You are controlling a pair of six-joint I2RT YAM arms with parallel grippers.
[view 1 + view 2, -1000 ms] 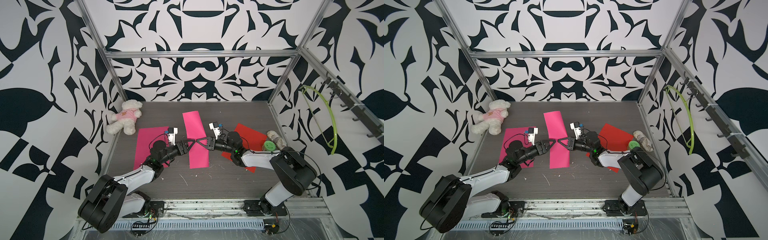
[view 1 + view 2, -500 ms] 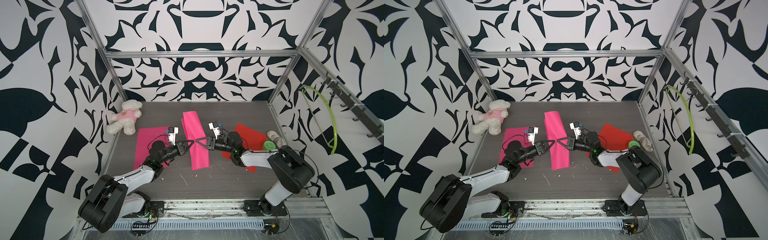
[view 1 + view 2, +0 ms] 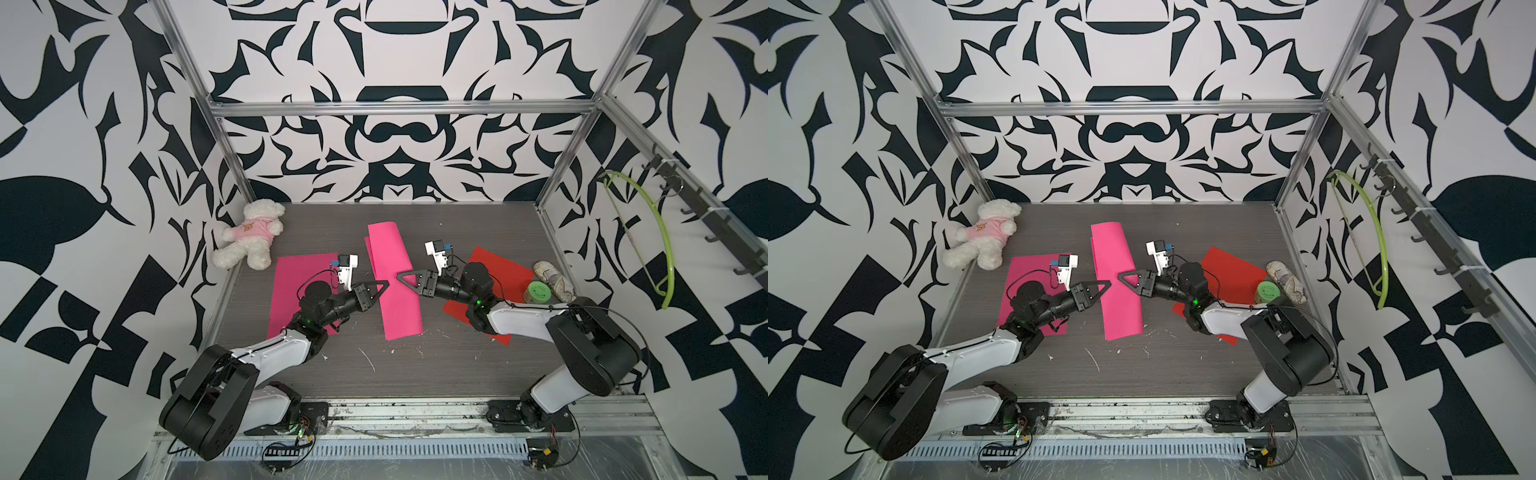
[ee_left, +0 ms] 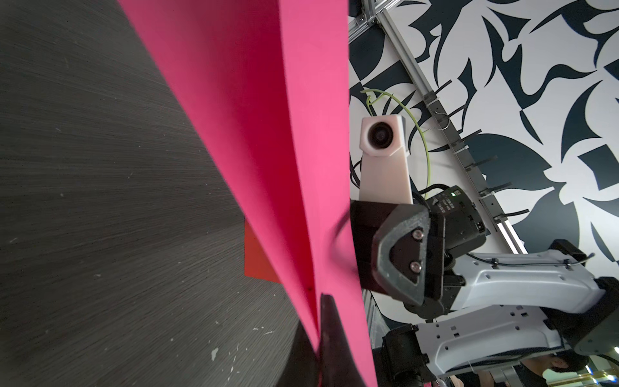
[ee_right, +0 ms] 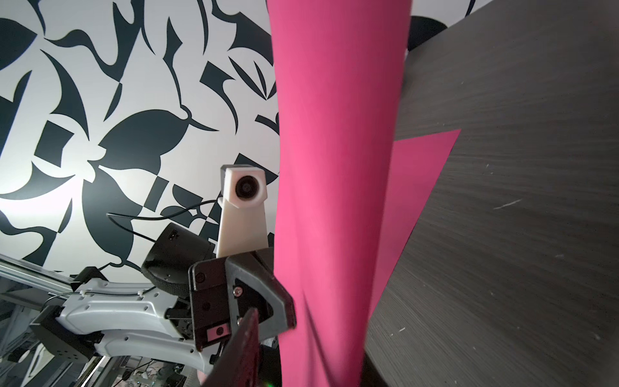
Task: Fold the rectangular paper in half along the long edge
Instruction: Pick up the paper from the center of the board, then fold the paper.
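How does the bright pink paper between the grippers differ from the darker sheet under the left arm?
The bright pink paper is doubled over and narrow; the darker sheet lies flat, single and wider. The left gripper pinches the bright pink paper's edge; nothing grips the darker sheet. Both are rectangular.

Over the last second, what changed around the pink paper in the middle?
The left gripper stayed at the left edge of the folded pink paper. The right gripper stays at the opposite edge; whether it has let go is unclear. The teddy bear, magenta sheet, red sheet and jar did not move.
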